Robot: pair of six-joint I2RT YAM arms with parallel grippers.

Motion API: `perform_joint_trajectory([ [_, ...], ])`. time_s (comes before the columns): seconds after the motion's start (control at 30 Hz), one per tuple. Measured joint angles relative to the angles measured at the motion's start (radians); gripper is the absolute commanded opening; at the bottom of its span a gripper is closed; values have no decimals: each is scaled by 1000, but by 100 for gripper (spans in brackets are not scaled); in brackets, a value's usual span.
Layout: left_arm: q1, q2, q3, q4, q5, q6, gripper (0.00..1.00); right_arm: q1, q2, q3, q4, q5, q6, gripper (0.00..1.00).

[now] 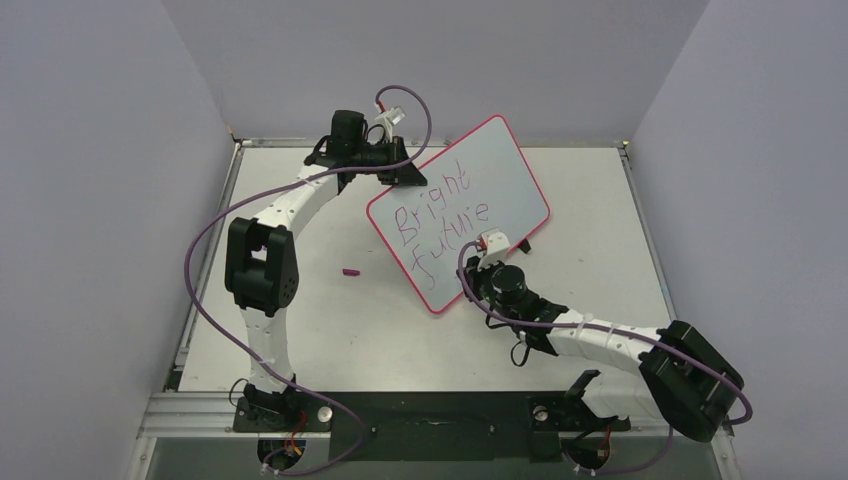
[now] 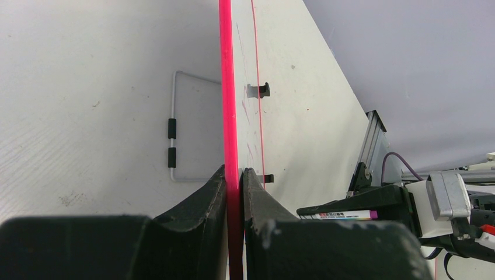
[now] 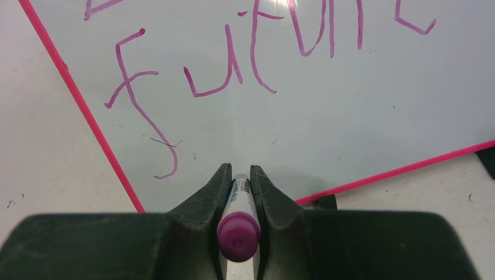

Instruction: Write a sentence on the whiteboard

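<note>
Pink frame edge is pinched between left gripper (image 2: 233, 172) jaws, propping the whiteboard (image 1: 505, 170) tilted mid-table, toward the far edge. The sentence (image 1: 440, 215) reads only "Bright future". Right gripper (image 3: 238, 170) is nearer the blank strip, jaws clamped on the marker (image 3: 238, 233), barrel pointing at the board just below "future". Third line likely goes there.

You get even, diffuse light from overhead: the worktop (image 1: 330, 330) reads bright, and the shadows under the arms are faint and soft-edged. In the right wrist view a pale glare streak sits at top centre of the whiteboard (image 3: 350, 116), yet the sentence (image 3: 234, 55) stays crisp. The right end effector (image 3: 239, 169) along the bottom is dark, and the marker (image 3: 238, 233) is slightly out of focus. In the left wrist view the left end effector (image 2: 234, 172) blurs too, and the pink frame looks oversaturated.
</note>
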State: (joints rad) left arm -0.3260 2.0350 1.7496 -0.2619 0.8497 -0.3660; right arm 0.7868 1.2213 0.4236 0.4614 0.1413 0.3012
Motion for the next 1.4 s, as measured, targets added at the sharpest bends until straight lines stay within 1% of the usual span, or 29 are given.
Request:
perform_joint_trajectory([
  [0.57,0,0,-1,4,2,-6,0,23,65,47,-6,-1,-7,0],
  [0.93,0,0,-1,5,3,-7,0,55,67,48,-15,-9,-10,0],
  [1.17,0,0,-1,5,3,-8,0,114,76,54,-28,-6,-2,0],
  [1.4,0,-3,-5,19,17,-8,0,170,110,69,-39,46,35,0],
])
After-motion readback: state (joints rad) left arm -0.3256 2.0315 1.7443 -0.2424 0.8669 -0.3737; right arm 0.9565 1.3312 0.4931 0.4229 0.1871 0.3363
